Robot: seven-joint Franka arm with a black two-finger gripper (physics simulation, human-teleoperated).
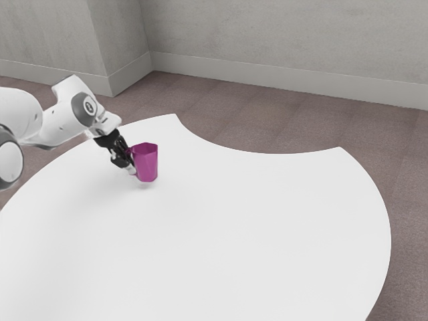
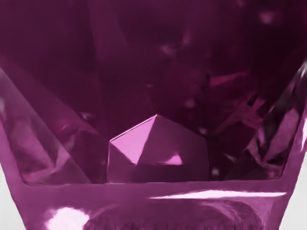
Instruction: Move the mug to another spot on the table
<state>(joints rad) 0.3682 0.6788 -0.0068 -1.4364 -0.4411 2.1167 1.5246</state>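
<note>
Your hand [image 1: 128,162] pinches the magenta mug [image 1: 144,162] just above the white surface [image 1: 254,234].
You have the mug roughly upright and a little clear of the surface, with a faint shadow [image 1: 144,184] on the surface right beneath it. It hangs over the part of the surface toward the exterior view's left, near the far edge. The black fingers grip the mug's wall on the arm's side. In the wrist view, the mug's glossy faceted inside [image 2: 158,153] sits close under the hand.
</note>
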